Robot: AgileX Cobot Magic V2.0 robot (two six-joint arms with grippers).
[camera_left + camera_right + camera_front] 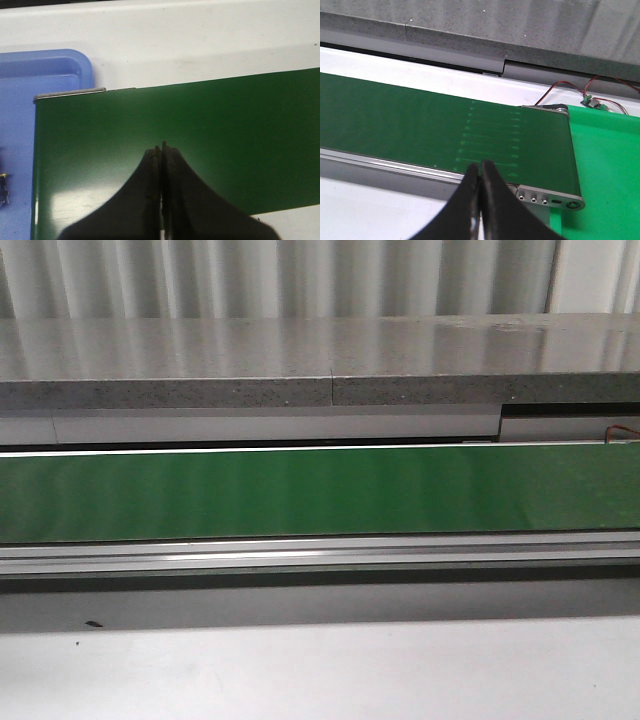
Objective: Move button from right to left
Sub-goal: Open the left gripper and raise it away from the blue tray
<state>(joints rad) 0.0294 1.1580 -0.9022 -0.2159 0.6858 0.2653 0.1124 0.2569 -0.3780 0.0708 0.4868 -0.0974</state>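
I cannot see the button in any of my three views. The long green belt (pixel 320 490) is bare from side to side in the front view, and neither of my arms shows there.

My left end effector (pixel 160 148) has its two dark fingers pressed together, with nothing between them. It hangs over the left end of the belt. Just past that end sits a blue plastic tray (pixel 45 70). At the tray's edge there is a small dark thing (pixel 3 187), but it is cut off and I cannot tell what it is.

My right end effector (pixel 480 164) is pressed together too, holding nothing. It hangs over the right end of the belt, close to the grey metal end piece (pixel 551 199). Beyond that lies a bright green mat (pixel 607 165) with thin red wires (pixel 570 87) at its far side.

The button should start on the right, so I think my right arm is the nearer one. Which way it lies from my fingers, and which way its long side points, I cannot say. I must find it first, and open my fingers before I reach.
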